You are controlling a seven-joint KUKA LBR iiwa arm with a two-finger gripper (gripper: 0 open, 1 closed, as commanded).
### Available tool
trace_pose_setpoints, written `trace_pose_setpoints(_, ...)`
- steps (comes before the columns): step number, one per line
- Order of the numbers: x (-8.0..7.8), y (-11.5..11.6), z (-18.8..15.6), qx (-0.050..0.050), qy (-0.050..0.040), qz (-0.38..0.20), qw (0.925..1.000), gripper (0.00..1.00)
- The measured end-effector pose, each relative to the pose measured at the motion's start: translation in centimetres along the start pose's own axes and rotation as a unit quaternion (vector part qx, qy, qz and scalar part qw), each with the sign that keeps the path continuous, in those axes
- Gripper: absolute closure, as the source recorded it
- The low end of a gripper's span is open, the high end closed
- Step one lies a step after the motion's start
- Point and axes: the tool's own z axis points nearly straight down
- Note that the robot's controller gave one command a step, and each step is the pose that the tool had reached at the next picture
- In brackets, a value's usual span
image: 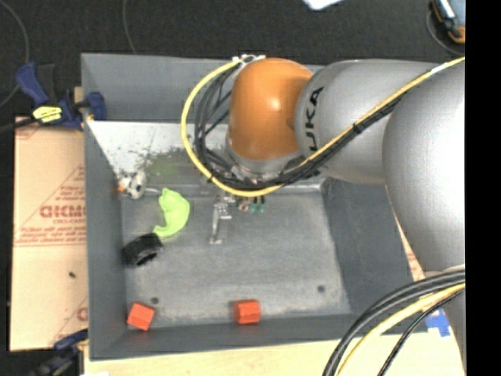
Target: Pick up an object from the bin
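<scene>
Seen from above, the grey bin (pixel 274 272) holds a few scattered small things, and the arm (pixel 360 131) reaches in from the view's right. Its end effector (pixel 217 224) hangs over bare floor near the middle; you cannot tell whether it is spread or pressed together, and nothing shows in its grip. The nearest thing is a lime green piece (pixel 173 214), curved like a bent leaf, lying just to the view's left of it. It looks light and soft, likely rubbery, so expect it to flex; pinch it across the narrow middle of the curve, not the thin tips. A black ring (pixel 142 250) lies just to the view's lower left of it. An orange cube (pixel 141 316) and a second cube (pixel 247 312) sit well apart along the near wall, stiff and flat-sided.
</scene>
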Motion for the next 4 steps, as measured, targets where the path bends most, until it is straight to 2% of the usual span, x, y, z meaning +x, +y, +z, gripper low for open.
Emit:
trace_pose_setpoints(1, -1.1, 4.2, 7.7, 0.000, 0.0063, -0.039, 0.9992, 0.00)
trace_pose_setpoints(2, -0.5, 4.3, 8.3, -0.001, -0.0017, -0.041, 0.9992, 1.00)
trace_pose_setpoints(3, -0.5, 4.3, 8.3, -0.001, -0.0017, -0.040, 0.9992, 1.00)
trace_pose_setpoints(4, -0.7, 4.3, -0.3, -0.001, -0.0013, -0.035, 0.9994, 1.00)
